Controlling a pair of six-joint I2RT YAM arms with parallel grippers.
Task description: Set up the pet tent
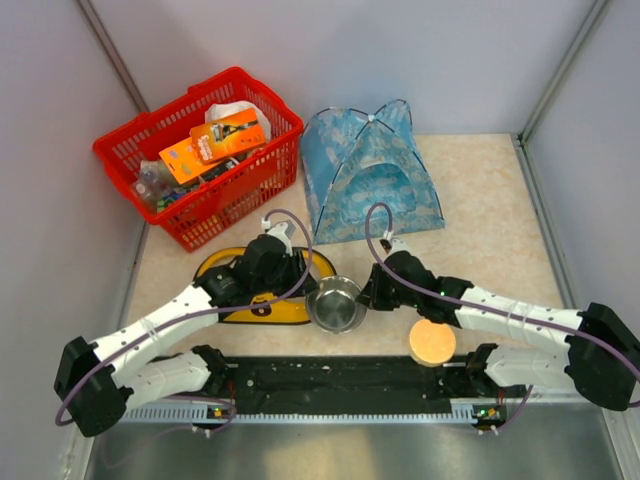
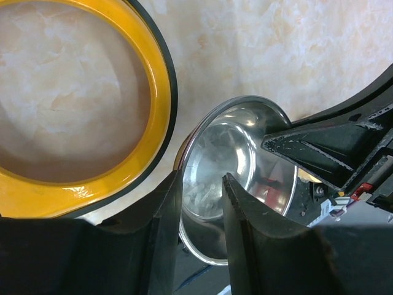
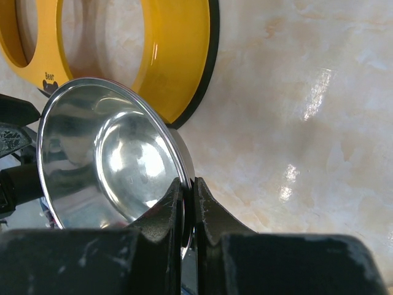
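Black rail [image 1: 330, 385] runs along the near edge between the 2 arm bases. At the back left stands a red basket [image 1: 235, 200] full of packets. In front of it lies a yellow stand [image 1: 268, 314] with round holes. The left gripper [image 2: 201, 178] straddles the left rim of the bowl [image 1: 336, 305], jaws apart, 1 finger inside and 1 outside. The tent [image 1: 365, 170] stands upright at the back, just right of the basket, with its doorway facing the arms, well apart from both grippers. The right gripper [image 3: 188, 182] is pinched tight on the bowl's right rim. A tan disc [image 1: 432, 343] lies beside the right arm.
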